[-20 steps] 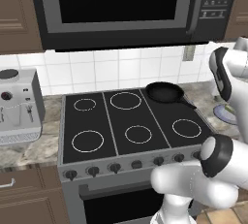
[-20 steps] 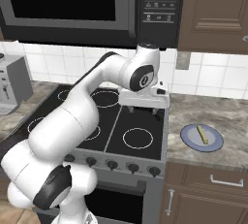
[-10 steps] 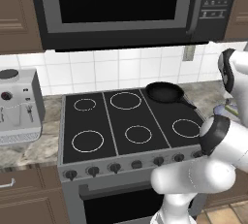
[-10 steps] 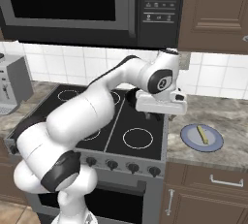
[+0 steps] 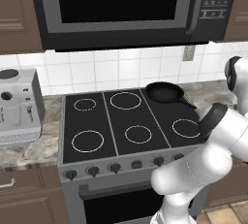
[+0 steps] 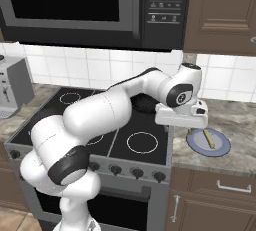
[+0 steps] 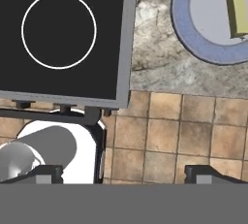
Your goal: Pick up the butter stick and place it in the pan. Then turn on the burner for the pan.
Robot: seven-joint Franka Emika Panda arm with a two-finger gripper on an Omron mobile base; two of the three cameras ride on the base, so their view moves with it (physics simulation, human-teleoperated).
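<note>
Butter stick, pale yellow bar, lies on blue-grey round plate, right of stove; gripper fingers wide apart, empty; black frying pan on far-right burner.

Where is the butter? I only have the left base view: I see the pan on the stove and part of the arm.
Observer: The butter lies on a blue-grey plate on the counter right of the stove, seen in the right base view.
Operator: Is the gripper on it yet?
Observer: No. In the hand view the open gripper is over the floor past the counter edge, with the butter off at the frame's upper right.
Operator: Is the pan empty?
Observer: The pan looks empty in your own view; the right base view adds that the arm hides most of it.
</note>
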